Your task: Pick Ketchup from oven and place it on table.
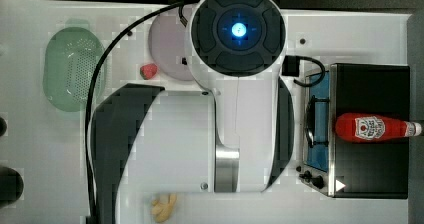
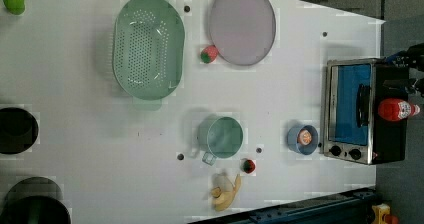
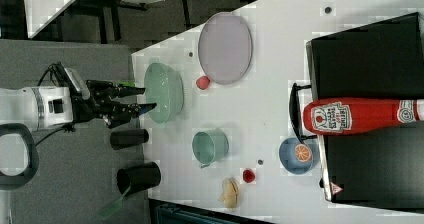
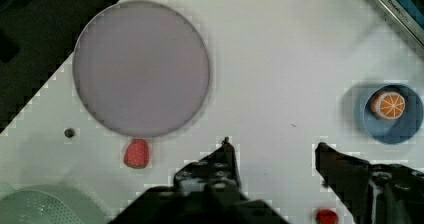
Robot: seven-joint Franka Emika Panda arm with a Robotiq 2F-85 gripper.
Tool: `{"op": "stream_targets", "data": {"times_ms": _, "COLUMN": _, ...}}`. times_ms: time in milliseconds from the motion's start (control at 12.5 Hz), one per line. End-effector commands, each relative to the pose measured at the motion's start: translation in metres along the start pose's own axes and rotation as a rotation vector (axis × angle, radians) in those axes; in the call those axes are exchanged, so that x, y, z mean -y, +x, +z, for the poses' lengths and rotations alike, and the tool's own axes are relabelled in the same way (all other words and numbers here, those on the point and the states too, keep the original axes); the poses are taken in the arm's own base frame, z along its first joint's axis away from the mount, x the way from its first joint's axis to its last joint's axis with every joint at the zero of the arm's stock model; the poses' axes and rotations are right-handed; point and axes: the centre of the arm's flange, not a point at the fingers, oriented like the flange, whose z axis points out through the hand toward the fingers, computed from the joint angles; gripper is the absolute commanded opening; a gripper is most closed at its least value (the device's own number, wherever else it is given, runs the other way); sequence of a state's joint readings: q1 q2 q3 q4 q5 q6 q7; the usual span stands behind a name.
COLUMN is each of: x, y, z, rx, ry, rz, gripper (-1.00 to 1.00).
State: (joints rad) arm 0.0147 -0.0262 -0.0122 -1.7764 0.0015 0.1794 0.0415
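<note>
Jaws of the gripper (image 4: 272,146) apart, gripping nothing, above the white bench (image 4: 280,69). Well away from the jaws: ketchup bottle (image 3: 357,116) lying on its side atop the black oven (image 3: 372,49), cap away from the door. Closer to the jaws: lilac plate (image 4: 141,68), strawberry (image 4: 136,153), blue bowl (image 4: 391,134) holding an orange slice (image 4: 389,104).

Green colander (image 2: 148,46), lilac plate (image 2: 242,24), strawberry (image 2: 209,54) beside plate.
</note>
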Motion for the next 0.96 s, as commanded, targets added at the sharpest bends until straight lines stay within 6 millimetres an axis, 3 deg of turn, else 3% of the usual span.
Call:
{"op": "stream_targets", "data": {"times_ms": 80, "x": -0.104, "y": -0.044, "z": -0.095, "rx": -0.025, "ry": 0.031, "rz": 0.075, "gripper": 0.58}}
{"op": "stream_targets", "data": {"times_ms": 240, "x": -0.105, "y": -0.042, "z": -0.095, "rx": -0.026, "ry": 0.032, "rz": 0.078, "gripper": 0.99}}
{"op": "stream_targets", "data": {"times_ms": 480, "x": -0.128, "y": -0.016, "z": -0.095, "rx": -0.045, "ry": 0.043, "rz": 0.139, "gripper": 1.0}}
{"op": "stream_targets", "data": {"times_ms": 720, "x": -0.173, "y": 0.039, "z": -0.083, "rx": -0.06, "ry": 0.078, "rz": 0.272, "gripper": 1.0}}
{"op": "stream_targets", "data": {"times_ms": 960, "x": -0.228, "y": 0.097, "z": -0.045, "rx": -0.026, "ry": 0.057, "rz": 0.422, "gripper": 1.0}}
